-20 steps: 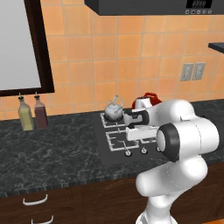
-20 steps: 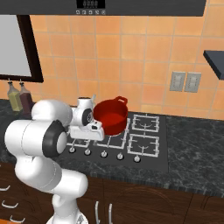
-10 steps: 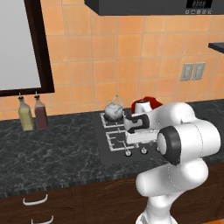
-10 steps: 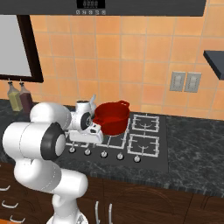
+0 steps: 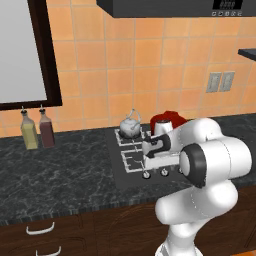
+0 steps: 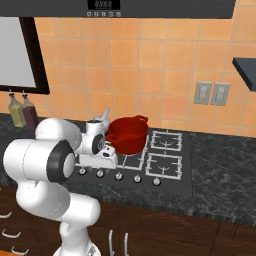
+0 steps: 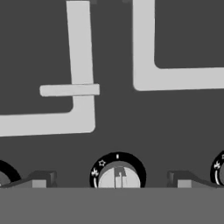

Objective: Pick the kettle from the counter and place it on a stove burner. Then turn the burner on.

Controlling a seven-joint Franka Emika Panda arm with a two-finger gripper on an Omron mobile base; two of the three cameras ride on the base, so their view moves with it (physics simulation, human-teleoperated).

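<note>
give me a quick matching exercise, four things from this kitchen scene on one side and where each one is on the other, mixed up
Things:
1. kettle
2. red pot
3. two bottles
4. gripper

Places:
A. on the counter below the dark-framed window
B. right above a stove knob
C. on the back left stove burner
D. on the cooktop just right of the kettle

Pairs: 1-C, 2-D, 3-A, 4-B

One kettle (image 5: 130,127), one red pot (image 6: 128,135), two bottles (image 5: 29,132) (image 5: 47,129), five knobs (image 6: 138,178).
</note>
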